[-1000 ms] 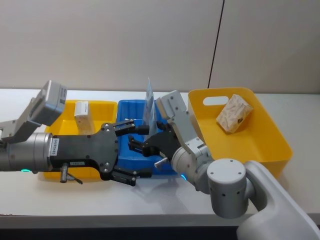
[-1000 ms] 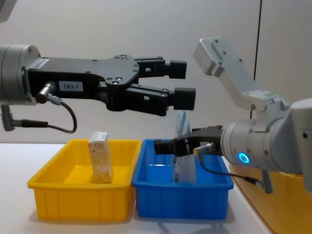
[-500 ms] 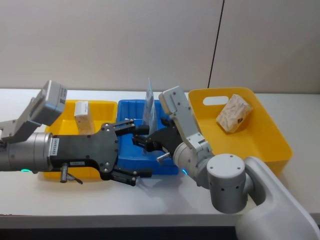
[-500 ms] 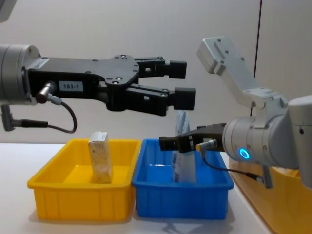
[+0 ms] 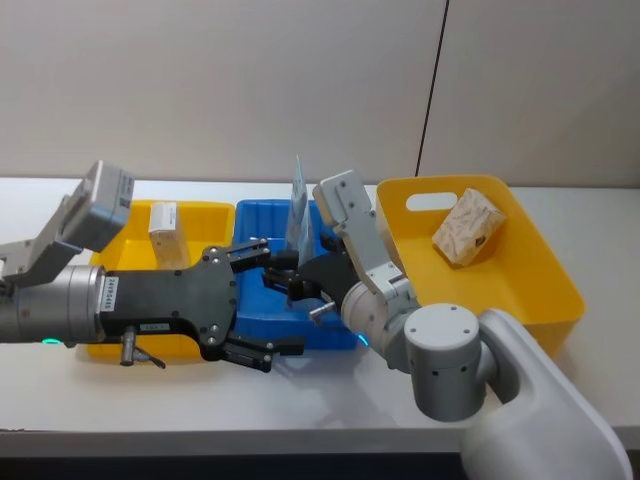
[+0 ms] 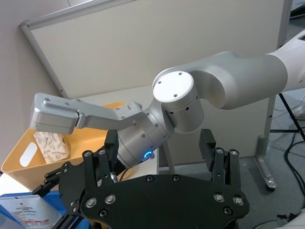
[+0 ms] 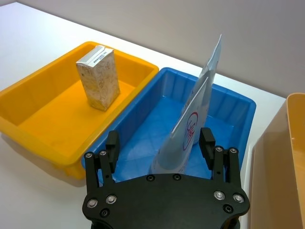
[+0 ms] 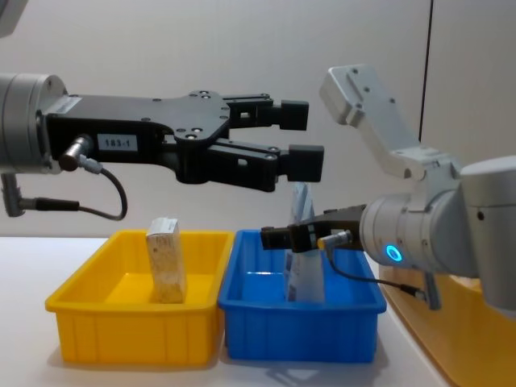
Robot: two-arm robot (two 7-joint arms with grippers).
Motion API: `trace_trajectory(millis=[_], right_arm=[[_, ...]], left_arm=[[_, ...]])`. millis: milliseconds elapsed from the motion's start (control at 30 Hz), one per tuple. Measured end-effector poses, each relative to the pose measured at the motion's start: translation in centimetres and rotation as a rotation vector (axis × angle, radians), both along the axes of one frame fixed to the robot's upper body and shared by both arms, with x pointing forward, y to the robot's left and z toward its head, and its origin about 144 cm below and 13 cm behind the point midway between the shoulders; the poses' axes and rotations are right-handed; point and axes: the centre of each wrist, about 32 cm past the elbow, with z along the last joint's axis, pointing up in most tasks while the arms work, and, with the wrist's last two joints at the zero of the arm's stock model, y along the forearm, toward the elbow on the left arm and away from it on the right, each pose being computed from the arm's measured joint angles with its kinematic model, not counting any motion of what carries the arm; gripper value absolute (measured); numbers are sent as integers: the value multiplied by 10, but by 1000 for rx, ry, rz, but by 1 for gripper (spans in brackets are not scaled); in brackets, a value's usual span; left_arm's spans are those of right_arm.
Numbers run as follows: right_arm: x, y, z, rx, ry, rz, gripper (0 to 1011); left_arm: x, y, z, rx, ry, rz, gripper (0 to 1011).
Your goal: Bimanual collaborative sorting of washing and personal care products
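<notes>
Two tapered light-blue and white tubes (image 5: 298,205) (image 7: 195,109) (image 8: 305,266) stand upright in the blue tray (image 5: 250,212) (image 8: 298,310). My right gripper (image 5: 283,283) (image 7: 159,143) (image 8: 274,236) hovers open over that tray, just short of the tubes, holding nothing. My left gripper (image 5: 262,300) (image 8: 302,137) (image 6: 159,152) is open and empty, held high above the trays. A small beige carton (image 5: 163,232) (image 7: 97,76) (image 8: 165,262) stands in the small yellow tray (image 5: 205,210) (image 8: 133,314). A grey-beige soft pack (image 5: 468,227) (image 6: 51,144) lies in the large yellow basket (image 5: 545,270).
The three containers sit side by side on a white table (image 5: 560,200), the basket at the right. Both arms cross over the front of the blue tray. A wall stands close behind the table.
My right arm has swung a little to the left and its gripper has stayed at about the same height over the blue tray. The left arm and the products have not moved.
</notes>
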Motion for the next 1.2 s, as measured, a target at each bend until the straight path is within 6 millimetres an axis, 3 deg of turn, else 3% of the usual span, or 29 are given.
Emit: trace_trajectory(millis=[500, 800, 1200], right_arm=[[8, 7, -1, -1, 7, -15, 994], [12, 5, 0, 6, 7, -34, 775], [13, 3, 0, 17, 10, -40, 371]], left_arm=[[0, 0, 0, 0, 0, 0, 1001], [0, 0, 0, 0, 0, 0, 1001], [0, 0, 0, 0, 0, 0, 1001]])
